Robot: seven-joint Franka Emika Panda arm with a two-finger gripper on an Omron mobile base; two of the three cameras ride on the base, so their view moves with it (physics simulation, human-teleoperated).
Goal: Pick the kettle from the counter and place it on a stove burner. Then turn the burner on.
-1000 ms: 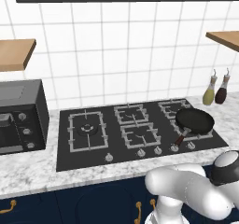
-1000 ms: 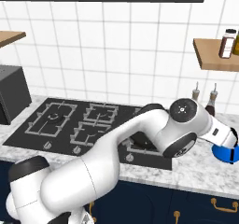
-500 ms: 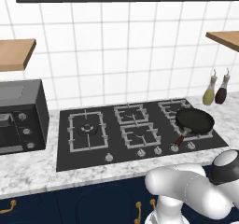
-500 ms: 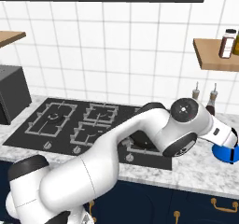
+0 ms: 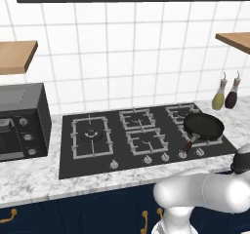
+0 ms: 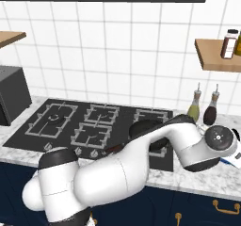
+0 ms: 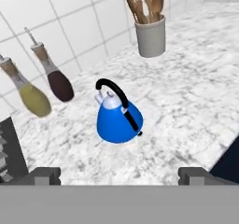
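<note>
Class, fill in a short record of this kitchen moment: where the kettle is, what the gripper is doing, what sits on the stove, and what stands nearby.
kettle: upright on the counter, untouched
gripper: open, apart from the kettle, empty
stove: frying pan on its right-hand grate
big burner: bare
nearby: two bottles, utensil pot

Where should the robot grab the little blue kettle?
By the black arched handle over the top of the kettle, probably coming down from above. The blue body is a smooth, wide dome, hard to pinch, while the handle is thin and stands clear above the lid. The pincer is open.
</note>
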